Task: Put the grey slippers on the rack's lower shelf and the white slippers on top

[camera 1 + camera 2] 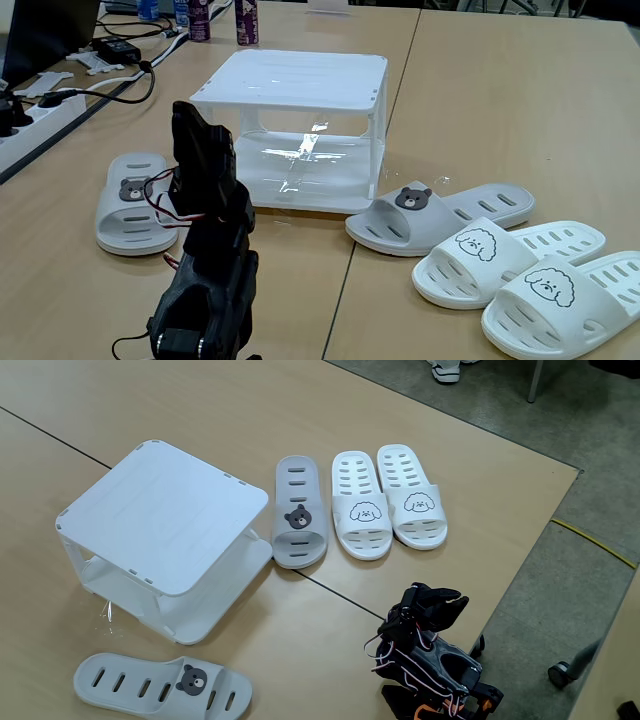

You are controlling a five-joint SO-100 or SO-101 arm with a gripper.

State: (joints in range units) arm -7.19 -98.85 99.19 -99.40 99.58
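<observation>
While raised, arm (205, 250) beside rack (300, 90).

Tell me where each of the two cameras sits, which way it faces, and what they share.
A fixed view: low behind the black arm, looking across the table into the open front of the rack; the claw cannot be made out.
A fixed view: high up, looking down on the rack's smooth top, the arm at the bottom edge.
Both show the rack, one of the grey slippers on either side, and the white slippers paired together.
</observation>
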